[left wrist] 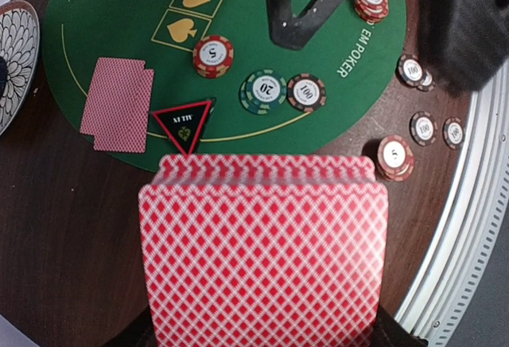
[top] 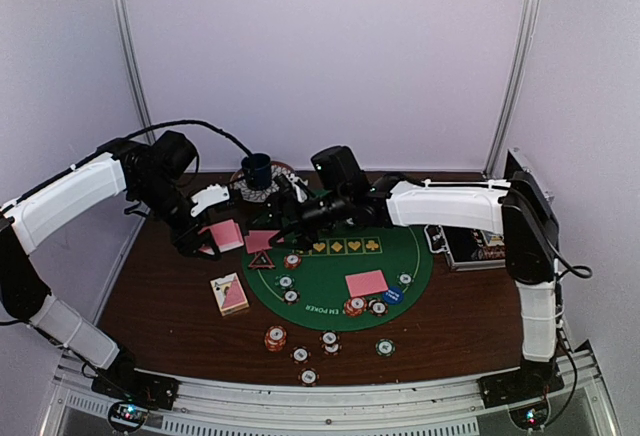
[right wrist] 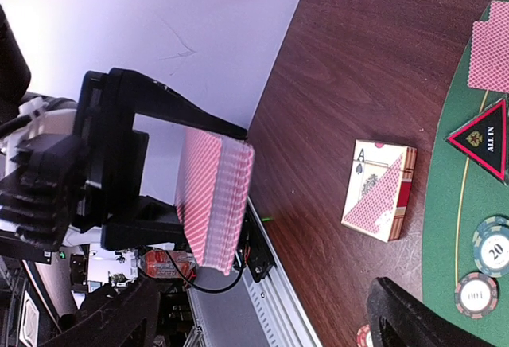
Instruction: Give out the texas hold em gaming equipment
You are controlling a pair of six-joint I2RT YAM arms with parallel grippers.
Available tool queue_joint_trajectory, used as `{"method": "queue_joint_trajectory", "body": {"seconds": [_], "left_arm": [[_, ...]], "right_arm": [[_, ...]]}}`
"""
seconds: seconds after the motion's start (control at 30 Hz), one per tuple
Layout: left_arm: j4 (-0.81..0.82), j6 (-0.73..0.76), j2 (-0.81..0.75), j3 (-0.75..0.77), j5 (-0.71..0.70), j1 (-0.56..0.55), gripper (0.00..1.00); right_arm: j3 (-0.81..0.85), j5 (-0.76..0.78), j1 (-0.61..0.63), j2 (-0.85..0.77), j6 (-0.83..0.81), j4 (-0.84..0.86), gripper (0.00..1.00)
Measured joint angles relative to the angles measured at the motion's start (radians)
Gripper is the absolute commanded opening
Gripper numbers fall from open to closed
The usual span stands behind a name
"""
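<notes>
Left gripper (right wrist: 211, 196) here, clamped on a thick stack of pink diamond-backed playing cards (left wrist: 262, 259), rectangular with rounded corners; my right gripper (top: 287, 221) has its fingers spread wide, holding nothing; small red-rimmed black triangle (left wrist: 184, 120) lies at 12 o'clock just past the stack, on the round green felt mat (left wrist: 103, 29); round edge-striped poker chips (left wrist: 266, 91) sit at 1 o'clock.

Soft even light, top view dimmish; deck (left wrist: 262, 251) blurry up close in L wrist view.
</notes>
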Motion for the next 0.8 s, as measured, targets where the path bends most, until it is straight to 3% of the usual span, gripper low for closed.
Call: {"method": "queue_joint_trajectory", "body": {"seconds": [0.8], "left_arm": [[0.0, 0.0, 0.0, 0.006, 0.025, 0.001, 0.0]], "right_arm": [[0.287, -0.051, 0.052, 0.266, 0.143, 0.048, 0.86]]}}
